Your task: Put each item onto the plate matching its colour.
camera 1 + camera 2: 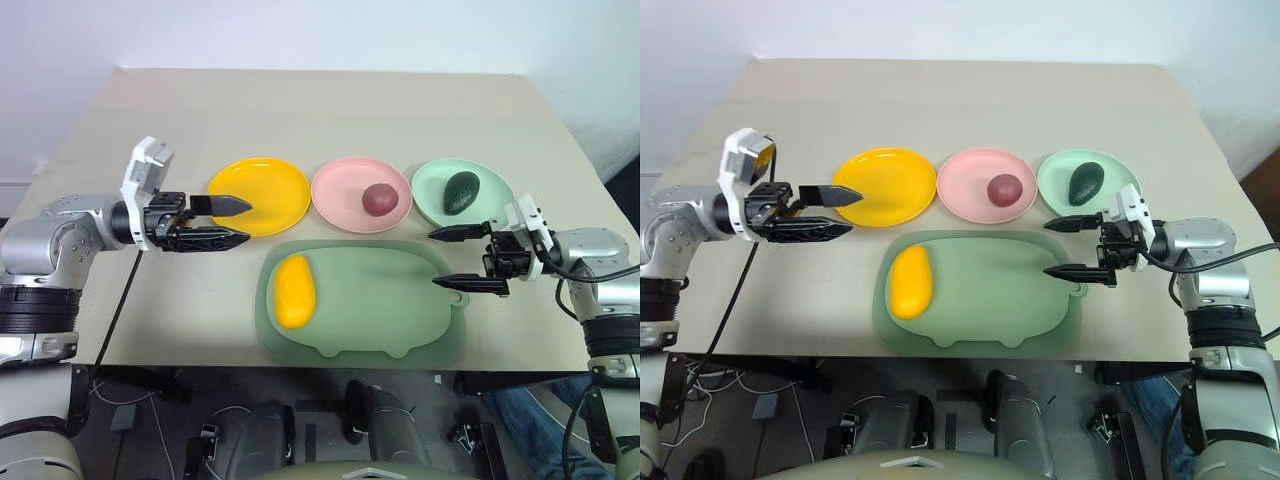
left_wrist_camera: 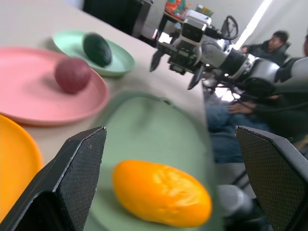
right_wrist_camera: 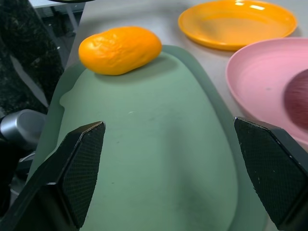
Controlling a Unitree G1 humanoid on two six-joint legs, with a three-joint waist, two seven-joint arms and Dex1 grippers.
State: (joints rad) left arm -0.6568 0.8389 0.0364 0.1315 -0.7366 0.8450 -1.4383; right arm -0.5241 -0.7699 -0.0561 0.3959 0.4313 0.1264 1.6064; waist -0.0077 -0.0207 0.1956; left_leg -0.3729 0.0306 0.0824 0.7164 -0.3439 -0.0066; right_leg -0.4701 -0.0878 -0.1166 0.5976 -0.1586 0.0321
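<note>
Yellow-orange, oblong and faintly dimpled, the mango (image 1: 294,290) lies at the left end of the green pig-shaped board (image 1: 390,300). Behind it stands the bare yellow plate (image 1: 272,190). Both the left gripper (image 1: 232,222) and the right gripper (image 1: 450,257) are spread wide, holding nothing.

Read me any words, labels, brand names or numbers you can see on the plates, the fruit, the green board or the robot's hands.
None can be read.
Yellow plate, pink plate, light green plate: plain, no print.
Mango, red-purple fruit, avocado: no stickers.
Green board: unmarked.
Left hand, right hand: no legible lettering.
</note>
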